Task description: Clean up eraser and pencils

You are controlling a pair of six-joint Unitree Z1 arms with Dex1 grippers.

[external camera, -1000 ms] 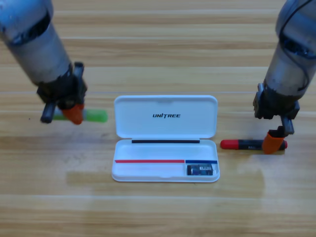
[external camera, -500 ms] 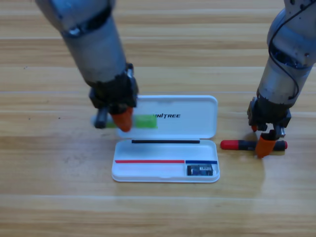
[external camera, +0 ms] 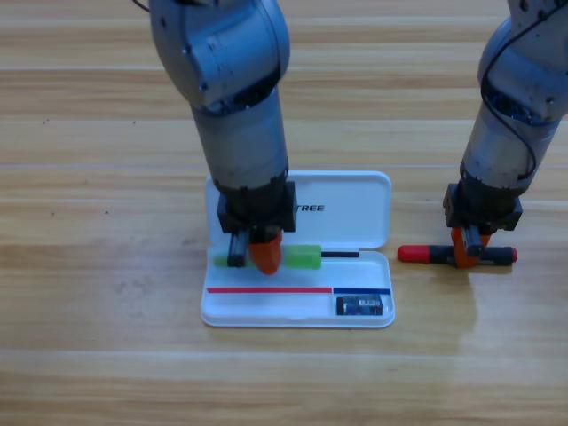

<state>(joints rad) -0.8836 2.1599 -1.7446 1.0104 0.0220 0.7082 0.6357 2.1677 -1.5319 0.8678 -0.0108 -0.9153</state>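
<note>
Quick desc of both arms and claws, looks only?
Both arms are grey, rounded cylinders with darker bands at the joints. Each ends in a black claw body with orange jaws: left claw, right claw. A thin black cable runs along the right arm.

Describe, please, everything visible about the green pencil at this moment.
The green pencil is a short, stubby stick of translucent lime-green plastic, as it looks. It lies level, pointing left to right, over the back part of the tray of the open white case, near the hinge. The left claw grips its middle and hides that part, so only the two ends show. Whether it already rests on the tray cannot be told.
</note>
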